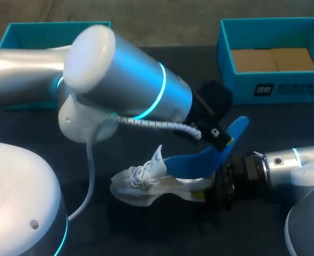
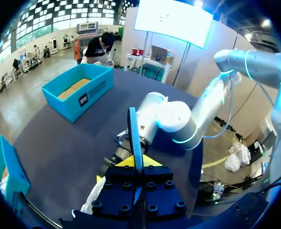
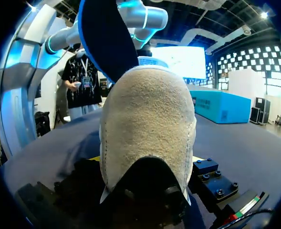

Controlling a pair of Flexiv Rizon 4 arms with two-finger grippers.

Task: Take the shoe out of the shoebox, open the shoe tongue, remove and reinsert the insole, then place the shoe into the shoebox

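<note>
Insole [image 1: 195, 162], blue, looks thin and bendy, pinched near its end by the left gripper [image 2: 136, 163]; the right gripper [image 1: 217, 188] clamps the heel of the soft shoe [image 1: 141, 184].

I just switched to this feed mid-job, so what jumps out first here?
A blue insole arches up out of the white shoe at mid-table, pinched by the left tool. The right tool clamps the shoe's heel; the teal shoebox sits at the far right corner.

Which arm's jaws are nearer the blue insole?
Left. Jaws of the left arm are shut on the raised end of the insole; jaws of the right arm clamp the heel of the shoe, just below it.
</note>
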